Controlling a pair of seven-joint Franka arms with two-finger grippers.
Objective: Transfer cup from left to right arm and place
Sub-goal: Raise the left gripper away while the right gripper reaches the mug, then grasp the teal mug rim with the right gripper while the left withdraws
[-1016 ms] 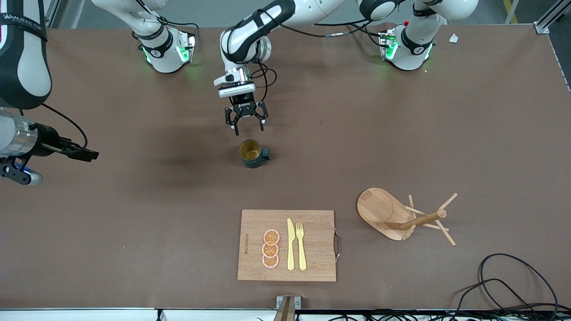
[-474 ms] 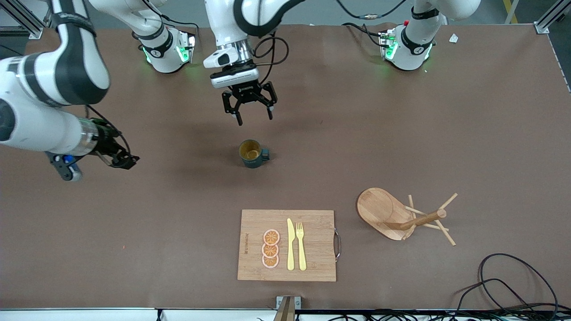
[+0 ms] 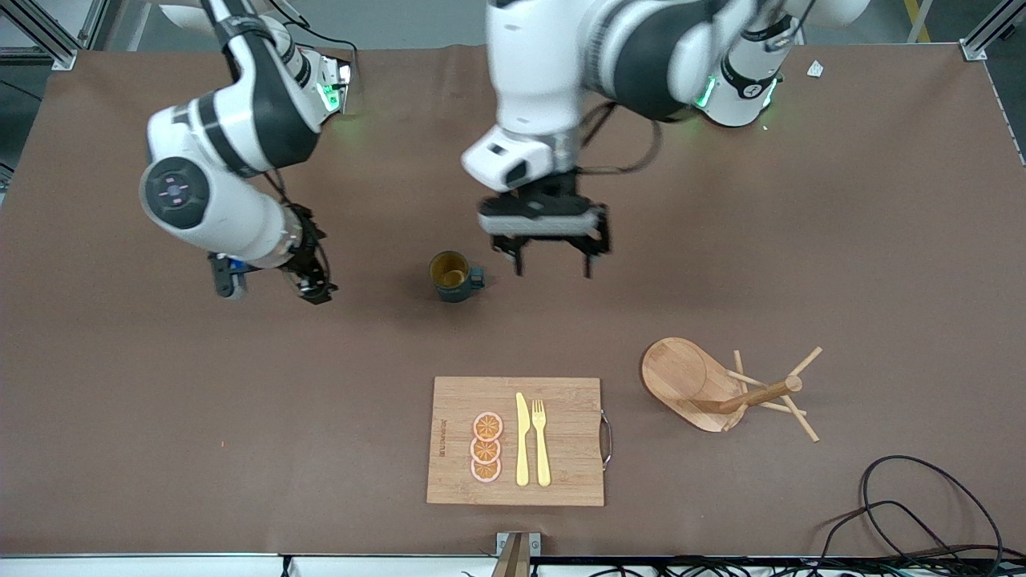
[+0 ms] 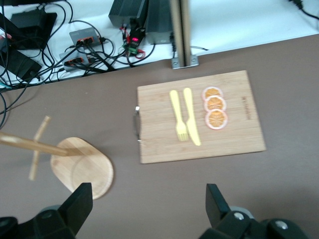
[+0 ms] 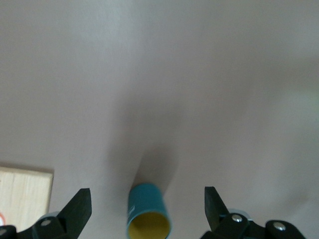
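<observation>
Between the right gripper's [image 5: 147, 211] two spread fingers [image 5: 75, 209], the teal cup [image 5: 147, 210] stood upright on the plain tabletop [image 5: 159, 74], its yellowish inside showing and clear of both fingers. A corner of a pale wooden board [image 5: 25, 191] showed beside one finger.

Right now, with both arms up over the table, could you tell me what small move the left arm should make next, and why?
Probably shift the left gripper sideways farther away from the cup, leaving the cup to the right gripper. Its fingers are open and empty over bare table beside the cup, which stands upright and untouched. The right gripper, also open, is over the table to the cup's other flank.
</observation>
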